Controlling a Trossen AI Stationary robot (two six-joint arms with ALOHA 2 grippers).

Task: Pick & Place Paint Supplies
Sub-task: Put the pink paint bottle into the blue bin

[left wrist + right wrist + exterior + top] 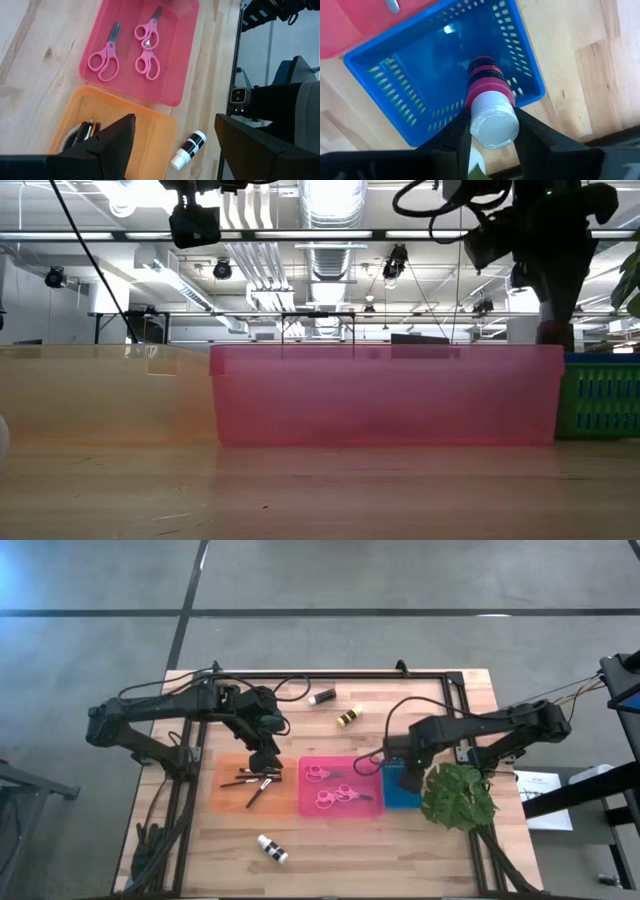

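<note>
My right gripper (492, 127) hangs over the blue basket (395, 75) at the table's right, shut on a pink paint bottle (487, 80) with a white cap. My left gripper (175, 122) stands open above the orange tray (225, 798), with nothing between its fingers. Thin dark brushes (255, 780) lie in that tray. Three pink-handled scissors (104, 56) lie flat in the pink tray (340, 760). A white-and-black bottle (189, 149) lies on its side near the front edge. A black bottle (322, 697) and a yellow one (348, 717) lie at the back. My right gripper pinches the pink bottle at its white cap end (492, 122) between the two fingers (457, 135). The fingers come from above and point down. The bottle hangs upright below them, cap up and bottom toward the basket floor, lifted clear.
A green leafy plant (458, 795) stands right beside the blue basket (402, 790), toward the table's right edge. A dark metal frame (300, 675) runs along the back and sides of the table. Bare wood lies in front of the trays.
</note>
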